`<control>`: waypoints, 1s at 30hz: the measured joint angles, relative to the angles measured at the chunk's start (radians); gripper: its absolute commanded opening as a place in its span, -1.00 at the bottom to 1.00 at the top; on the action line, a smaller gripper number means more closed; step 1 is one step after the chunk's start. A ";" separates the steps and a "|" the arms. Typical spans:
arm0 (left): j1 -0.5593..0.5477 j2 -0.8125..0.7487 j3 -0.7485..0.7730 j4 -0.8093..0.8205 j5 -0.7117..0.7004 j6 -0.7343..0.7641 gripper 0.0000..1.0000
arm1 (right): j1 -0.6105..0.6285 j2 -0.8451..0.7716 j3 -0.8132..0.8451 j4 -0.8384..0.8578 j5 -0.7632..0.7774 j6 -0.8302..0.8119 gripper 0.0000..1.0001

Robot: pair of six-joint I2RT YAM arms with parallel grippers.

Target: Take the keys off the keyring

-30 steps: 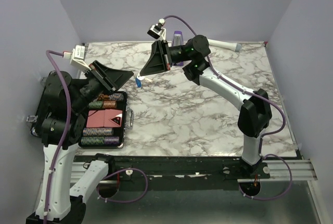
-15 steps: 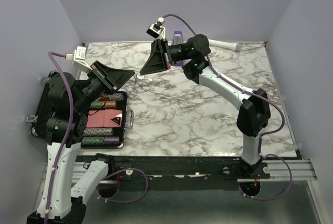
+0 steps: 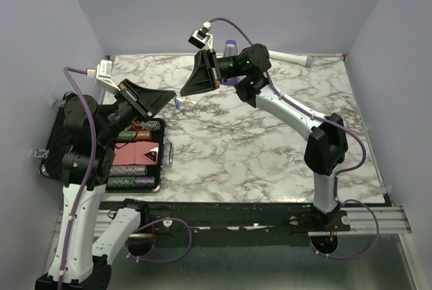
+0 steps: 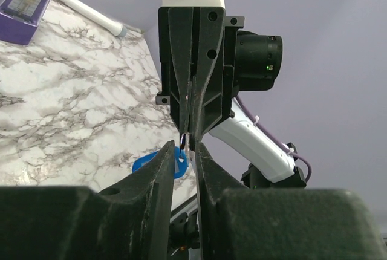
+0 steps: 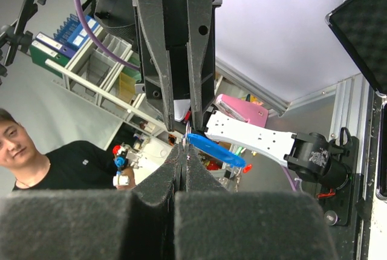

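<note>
Facing right gripper (image 4: 190, 132), fingers pressed together on tiny keyring (image 4: 186, 141), left gripper (image 4: 185, 151) just to the left (fingers narrowly apart), blue key (image 4: 158, 165) tag beside.

Surface: you have a white marble-patterned table (image 3: 270, 148) with grey veining. At the far edge, near centre, a purple block (image 3: 230, 48) stands upright. Toward the far right, a white cylinder (image 3: 294, 57) lies on its side. An open black case (image 3: 163, 168) lies at the left edge.
</note>
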 measured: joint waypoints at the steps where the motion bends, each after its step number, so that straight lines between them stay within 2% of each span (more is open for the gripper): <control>1: 0.000 0.001 -0.003 0.003 0.003 -0.001 -0.53 | 0.000 0.003 0.002 0.000 0.000 0.000 -0.99; 3: 0.000 0.003 -0.007 0.006 0.010 -0.003 -0.66 | 0.000 0.005 0.003 0.000 0.000 0.001 -0.99; 4: 0.000 0.003 -0.008 0.007 0.011 -0.004 -0.78 | 0.000 0.005 0.003 0.000 0.000 0.001 -0.99; 5: 0.000 0.004 -0.009 0.009 0.012 -0.006 -1.00 | 0.000 0.006 0.004 0.000 0.000 0.001 -0.99; 18: 0.000 0.034 0.022 -0.023 0.018 0.031 -1.00 | -0.001 0.008 0.011 -0.012 -0.004 -0.011 -0.99; 30: 0.001 0.163 0.176 -0.198 0.069 0.174 -1.00 | -0.019 -0.016 0.000 -0.209 -0.019 -0.182 -0.99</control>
